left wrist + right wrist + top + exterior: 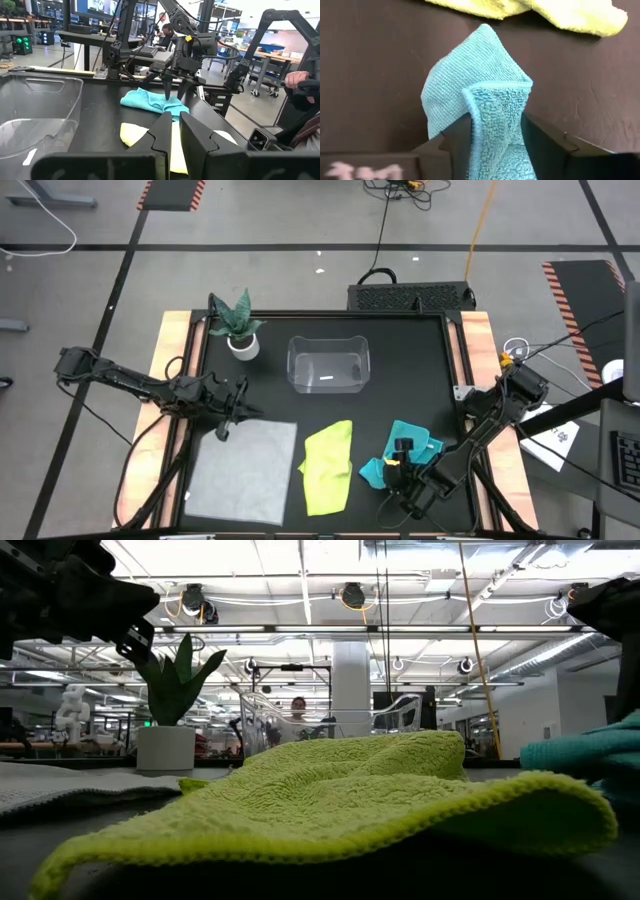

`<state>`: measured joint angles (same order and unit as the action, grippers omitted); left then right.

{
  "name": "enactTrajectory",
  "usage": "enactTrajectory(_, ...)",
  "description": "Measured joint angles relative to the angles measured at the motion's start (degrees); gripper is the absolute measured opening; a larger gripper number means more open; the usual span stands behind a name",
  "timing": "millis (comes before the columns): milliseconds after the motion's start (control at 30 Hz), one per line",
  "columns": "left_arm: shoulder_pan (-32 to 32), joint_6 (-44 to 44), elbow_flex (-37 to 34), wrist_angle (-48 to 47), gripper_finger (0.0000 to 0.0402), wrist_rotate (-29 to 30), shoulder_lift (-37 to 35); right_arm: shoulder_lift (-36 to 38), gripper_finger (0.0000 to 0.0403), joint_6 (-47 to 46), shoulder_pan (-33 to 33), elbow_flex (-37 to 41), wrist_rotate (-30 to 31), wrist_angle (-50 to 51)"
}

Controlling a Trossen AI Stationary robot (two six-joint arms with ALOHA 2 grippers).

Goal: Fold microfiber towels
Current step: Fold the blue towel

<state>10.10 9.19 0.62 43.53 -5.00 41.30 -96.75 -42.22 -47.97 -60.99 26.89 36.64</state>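
Note:
Three microfiber towels lie on the black table. The light grey towel (240,470) is spread flat at the near left. A rumpled yellow-green towel (328,465) lies in the middle. The teal towel (412,442) is bunched at the near right. My right gripper (397,470) slants down over the teal towel's near-left part and is open over it. My left gripper (228,420) hovers level above the grey towel's far corner, slightly open, with nothing between its fingers (165,135). My right gripper has a raised, doubled-over edge of the teal towel (495,115) between its two open fingers (542,142). The fingers come from above, slanting down. The fold stands up between them, and the rest of the towel (455,80) lies on the table.
A clear plastic bin (328,363) stands at the far middle, and a small potted plant (240,332) at the far left. Wooden rails (170,380) border the table on both sides. A person's hand (300,80) shows in the room beyond the table.

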Motion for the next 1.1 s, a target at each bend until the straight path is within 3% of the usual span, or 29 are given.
enactTrajectory(233, 0.60, 0.00, 0.00, 0.00, 0.0037, 0.01, 0.00, 0.00, 0.0013, 3.07, -0.04, 0.00, -0.13, -0.59)
enactTrajectory(433, 0.60, 0.01, 0.00, 0.00, 0.0037, 0.01, 0.00, 2.72, 0.0003, 6.66, 1.15, 0.00, 0.35, 0.07)
enactTrajectory(567, 0.60, 0.01, 0.00, 0.02, 0.0037, 0.18, 0.00, 7.94, 0.0002, 11.36, 2.48, 0.00, 2.94, 0.07)
enactTrajectory(967, 0.60, 0.28, 0.00, 0.11, 0.0037, 0.59, 0.52, 23.33, 0.0001, 23.26, 7.08, 0.00, 3.16, -1.27)
enactTrajectory(1100, 0.60, 0.64, 1.53, -0.10, 0.0038, 0.69, 3.77, 25.84, 0.0001, 25.53, 8.11, 0.00, 2.93, -1.67)
